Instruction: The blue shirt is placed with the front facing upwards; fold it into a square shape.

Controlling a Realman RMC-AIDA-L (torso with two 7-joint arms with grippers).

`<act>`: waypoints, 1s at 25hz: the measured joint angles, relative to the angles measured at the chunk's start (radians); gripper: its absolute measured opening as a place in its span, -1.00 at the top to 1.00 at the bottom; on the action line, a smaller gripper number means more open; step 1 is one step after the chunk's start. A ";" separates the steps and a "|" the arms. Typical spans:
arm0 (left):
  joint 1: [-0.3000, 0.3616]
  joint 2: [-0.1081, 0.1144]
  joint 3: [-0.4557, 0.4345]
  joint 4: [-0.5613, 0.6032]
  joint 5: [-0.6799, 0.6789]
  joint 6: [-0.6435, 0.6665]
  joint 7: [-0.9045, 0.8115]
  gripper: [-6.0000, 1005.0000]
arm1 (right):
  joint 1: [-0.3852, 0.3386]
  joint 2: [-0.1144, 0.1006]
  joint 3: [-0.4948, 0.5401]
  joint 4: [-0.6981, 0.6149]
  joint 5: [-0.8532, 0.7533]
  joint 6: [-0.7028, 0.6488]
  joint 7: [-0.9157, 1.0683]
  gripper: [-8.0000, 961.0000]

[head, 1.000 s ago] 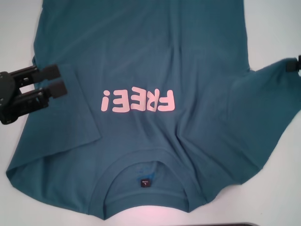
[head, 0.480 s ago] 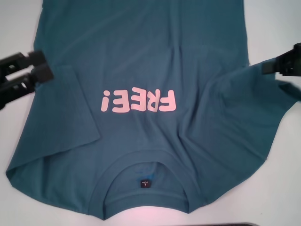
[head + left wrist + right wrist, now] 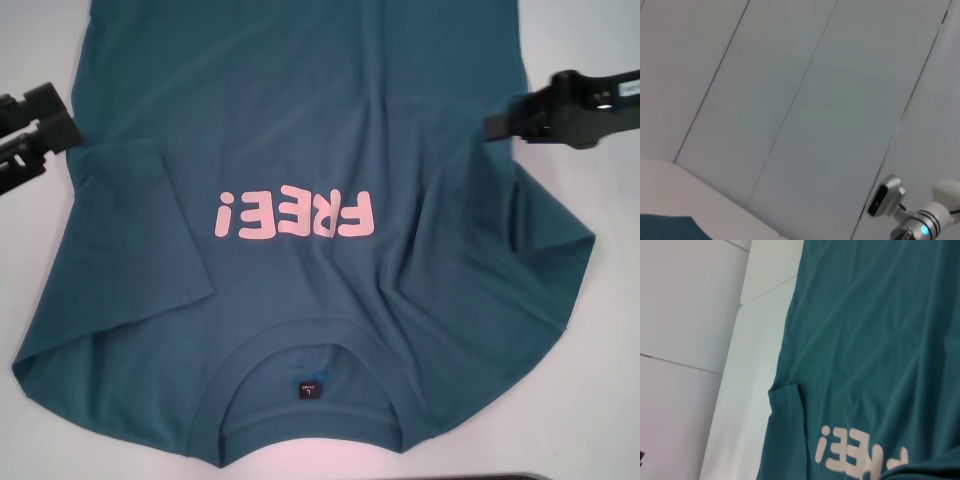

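Note:
The blue shirt (image 3: 300, 120) lies front up on the white table, its pink "FREE!" lettering (image 3: 292, 215) in the middle and its collar label (image 3: 308, 388) toward the near edge. One sleeve (image 3: 140, 220) lies folded inward on the left side. My right gripper (image 3: 497, 125) hovers over the shirt's right side, shut on the other sleeve's edge, which is drawn in over the body. My left gripper (image 3: 50, 118) stands open just off the shirt's left edge, holding nothing. The right wrist view shows the lettering (image 3: 860, 457) and the folded sleeve (image 3: 787, 405).
White table (image 3: 600, 400) borders the shirt on both sides. A dark strip (image 3: 500, 477) runs along the near edge. Pale wall panels (image 3: 815, 100) stand behind the table, and part of the right arm (image 3: 885, 195) shows in the left wrist view.
My right gripper has travelled left from the table's edge, pulling the right sleeve over the shirt's body. My left gripper has drawn back leftward off the folded left sleeve.

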State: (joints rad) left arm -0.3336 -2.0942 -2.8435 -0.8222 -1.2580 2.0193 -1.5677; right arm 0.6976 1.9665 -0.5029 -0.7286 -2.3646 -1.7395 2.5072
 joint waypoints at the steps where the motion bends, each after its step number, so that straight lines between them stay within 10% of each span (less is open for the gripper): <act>1: 0.002 -0.001 -0.006 -0.001 -0.011 0.000 0.000 -0.20 | 0.009 0.004 -0.003 0.018 0.001 0.019 0.000 0.96; 25: 0.025 -0.006 -0.033 -0.009 -0.090 -0.032 0.002 -0.20 | -0.025 0.053 -0.008 0.269 0.213 0.254 -0.033 0.80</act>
State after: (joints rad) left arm -0.3089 -2.1000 -2.8762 -0.8315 -1.3479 1.9874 -1.5659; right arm 0.6731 2.0192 -0.5105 -0.4594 -2.1512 -1.4855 2.4746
